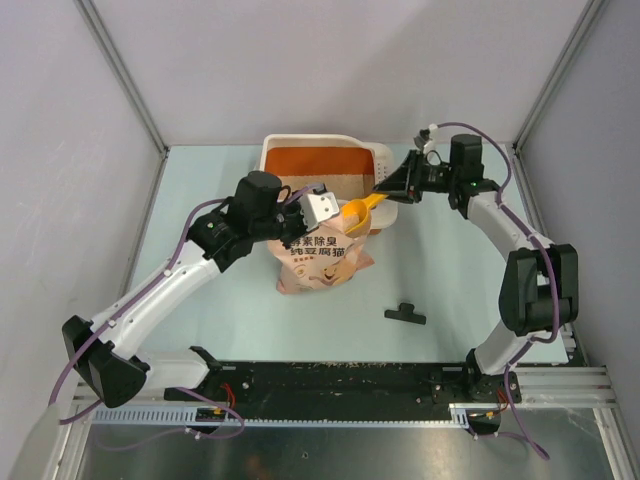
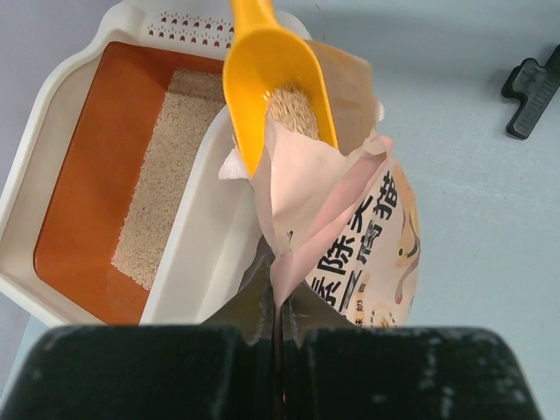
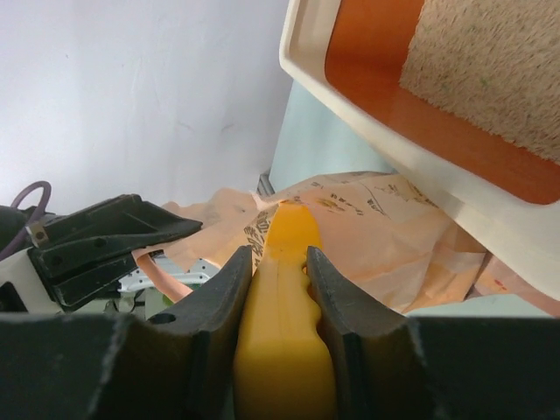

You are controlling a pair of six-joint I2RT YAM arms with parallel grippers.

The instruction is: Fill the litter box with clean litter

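The cream-white litter box (image 1: 285,143) with an orange-brown inner wall stands at the back of the table; it also shows in the left wrist view (image 2: 52,122) and the right wrist view (image 3: 420,166). Pale beige litter (image 2: 166,166) lies along one side of its floor. My left gripper (image 2: 280,302) is shut on the top edge of the pink printed bag (image 1: 318,262), holding it open. My right gripper (image 3: 278,262) is shut on the handle of the orange scoop (image 2: 262,66), whose bowl holds some litter (image 2: 293,109) over the bag's mouth.
A small black clip (image 1: 405,315) lies on the table to the right of the bag; it also shows in the left wrist view (image 2: 532,92). Grey walls close in the back and both sides.
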